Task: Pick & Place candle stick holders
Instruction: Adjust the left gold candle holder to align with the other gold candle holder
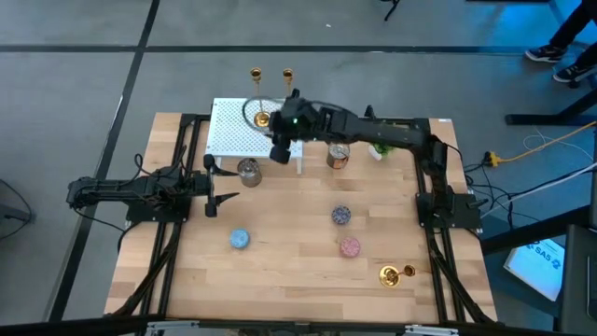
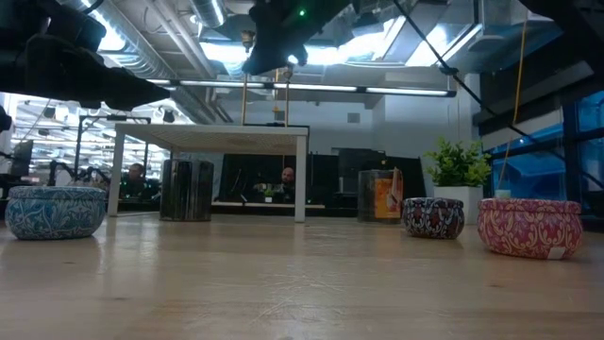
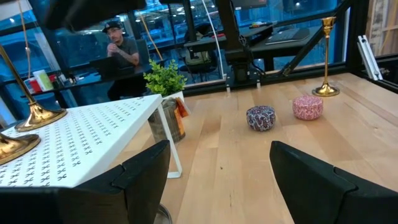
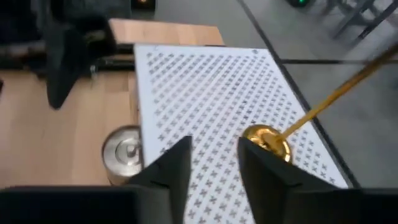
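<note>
Two gold candlesticks stand upright on their round bases on a white perforated raised shelf (image 1: 233, 131) at the table's far left; their cup tops (image 1: 254, 73) (image 1: 287, 73) show past its far edge. My right gripper (image 1: 280, 147) hovers open over the shelf. In the right wrist view one base (image 4: 267, 140) sits just beyond the gripper (image 4: 214, 146), with nothing between the fingers. The third candlestick (image 1: 396, 273) stands upright at the near right and shows in the left wrist view (image 3: 326, 56). My left gripper (image 1: 213, 191) is open and empty at the left.
A silver tin (image 1: 248, 172) and a copper tin (image 1: 338, 156) stand near the shelf's near edge, with a small plant (image 1: 381, 149) beside them. Blue (image 1: 240, 240), speckled (image 1: 341, 216) and pink (image 1: 349, 246) discs lie on the near half. People sit beyond the table (image 3: 118, 46).
</note>
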Available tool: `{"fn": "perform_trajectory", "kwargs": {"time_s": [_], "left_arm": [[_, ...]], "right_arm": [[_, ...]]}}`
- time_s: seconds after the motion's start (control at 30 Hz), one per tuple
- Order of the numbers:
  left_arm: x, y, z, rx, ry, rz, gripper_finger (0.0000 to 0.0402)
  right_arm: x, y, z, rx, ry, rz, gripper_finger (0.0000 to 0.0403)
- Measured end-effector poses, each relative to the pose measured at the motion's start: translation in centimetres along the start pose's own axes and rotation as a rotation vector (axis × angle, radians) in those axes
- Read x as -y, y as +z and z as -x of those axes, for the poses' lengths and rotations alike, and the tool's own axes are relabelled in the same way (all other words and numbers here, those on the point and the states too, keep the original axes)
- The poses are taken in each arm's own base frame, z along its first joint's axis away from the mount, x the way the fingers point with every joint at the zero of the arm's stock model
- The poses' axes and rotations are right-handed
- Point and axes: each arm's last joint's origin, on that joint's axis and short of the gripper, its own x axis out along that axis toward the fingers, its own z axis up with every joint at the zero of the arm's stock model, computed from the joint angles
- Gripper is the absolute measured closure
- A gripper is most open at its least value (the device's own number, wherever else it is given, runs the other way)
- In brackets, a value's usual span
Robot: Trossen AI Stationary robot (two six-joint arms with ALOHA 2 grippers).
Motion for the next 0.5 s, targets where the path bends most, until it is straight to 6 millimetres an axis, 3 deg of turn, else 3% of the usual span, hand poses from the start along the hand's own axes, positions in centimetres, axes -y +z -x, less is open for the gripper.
{"fn": "perform_trajectory", "kwargs": {"time_s": [0.13,0.23,0.33,0.5], "left_arm": [[0.0,0.0,0.0,0.000,0.000,0.000,0.0127],[0.0,0.0,0.0,0.000,0.000,0.000,0.0127],[0.0,0.0,0.0,0.000,0.000,0.000,0.0127],[0.0,0.0,0.0,0.000,0.000,0.000,0.0127]], "right_arm": [[-1.8,-1.9,-1.3,-0.039,0.017,0.140,0.0351],[-2.2,-3.0,-2.2,-0.043,-0.067,0.198,0.0393],[-1.8,-3.5,-2.7,-0.045,-0.178,0.207,0.0397],[-0.5,-4.3,-4.2,-0.051,-0.186,0.201,0.0398]]}}
